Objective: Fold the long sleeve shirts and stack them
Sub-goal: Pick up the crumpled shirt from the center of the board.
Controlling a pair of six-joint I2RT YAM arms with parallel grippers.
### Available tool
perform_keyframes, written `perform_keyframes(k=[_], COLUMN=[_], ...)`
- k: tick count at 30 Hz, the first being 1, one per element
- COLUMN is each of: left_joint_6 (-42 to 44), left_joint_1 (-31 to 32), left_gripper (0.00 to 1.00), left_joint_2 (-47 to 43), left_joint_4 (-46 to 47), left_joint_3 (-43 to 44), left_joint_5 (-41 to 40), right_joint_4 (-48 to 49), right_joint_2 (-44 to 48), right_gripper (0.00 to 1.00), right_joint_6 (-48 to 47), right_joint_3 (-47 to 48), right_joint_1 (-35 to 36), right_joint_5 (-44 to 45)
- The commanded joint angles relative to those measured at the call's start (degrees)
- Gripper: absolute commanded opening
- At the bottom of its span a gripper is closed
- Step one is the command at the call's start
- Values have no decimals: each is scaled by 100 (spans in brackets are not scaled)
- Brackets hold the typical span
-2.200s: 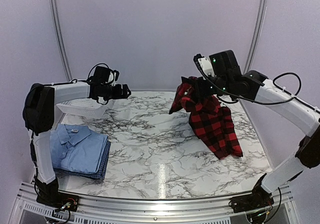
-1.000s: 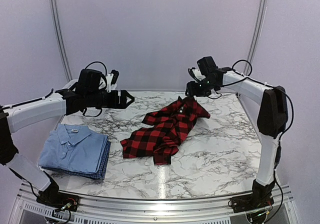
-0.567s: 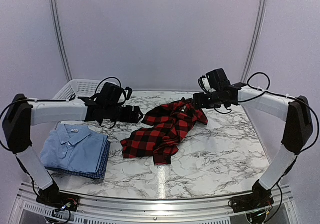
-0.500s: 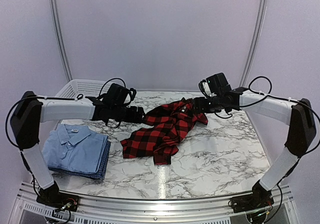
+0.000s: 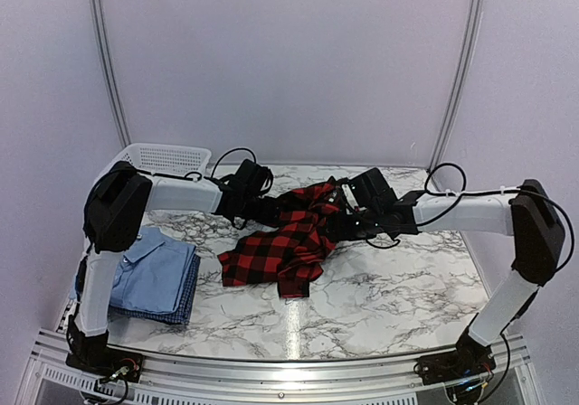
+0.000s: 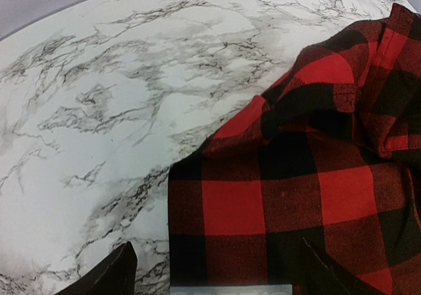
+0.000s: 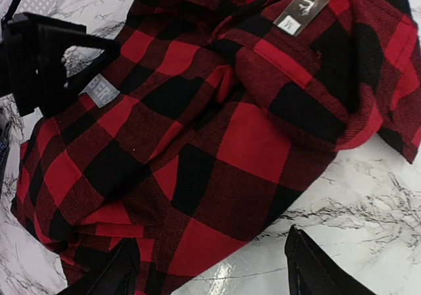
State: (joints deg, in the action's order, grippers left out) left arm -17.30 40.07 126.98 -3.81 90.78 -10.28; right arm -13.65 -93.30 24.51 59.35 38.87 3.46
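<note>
The plaid shirt [image 5: 279,247] lies crumpled in the middle of the table [image 5: 398,283]. Both claws are released: the left gripper [image 5: 264,211] is at its far-left edge, the right gripper [image 7: 210,249] over its right side. Pinch a single layer at each shoulder, then lift and spread evenly — otherwise bunching likely carries into the fold.

We find the flannel shirt [image 5: 280,251] lying in the middle of the surface [image 5: 389,287], the left hand [image 5: 271,208] at its far left edge and the right hand [image 5: 344,224] over its far right part. At the near left, the collared shirt [image 5: 158,274] lies on the checked shirt [image 5: 185,310], and the basket [image 5: 167,158] stands behind them in the far left corner.
</note>
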Motion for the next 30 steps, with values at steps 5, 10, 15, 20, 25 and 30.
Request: perform_keyframes(k=[5, 10, 15, 20, 25, 30], left_joint_6=[257, 268, 226, 114, 129, 375], left_joint_1=[9, -9, -24, -86, -200, -369], left_gripper=[88, 86, 67, 28, 0, 0], left_joint_2=[735, 1099, 1371, 1441, 1225, 500], left_joint_4=[-140, -149, -174, -197, -164, -281], left_joint_3=[879, 1323, 1842, 2123, 2145, 1895], left_joint_5=[-275, -339, -227, -43, 149, 118], right_joint_4=[538, 426, 310, 9, -331, -706], right_joint_2=[-509, -551, -487, -389, -168, 115], right_gripper=[75, 70, 43, 9, 0, 0], right_joint_6=[368, 452, 533, 501, 377, 192], right_joint_3=[-70, -192, -264, -158, -59, 41], right_joint_1=[269, 280, 281, 273, 117, -171], right_joint_5=[-198, 122, 442, 959, 1381, 1821])
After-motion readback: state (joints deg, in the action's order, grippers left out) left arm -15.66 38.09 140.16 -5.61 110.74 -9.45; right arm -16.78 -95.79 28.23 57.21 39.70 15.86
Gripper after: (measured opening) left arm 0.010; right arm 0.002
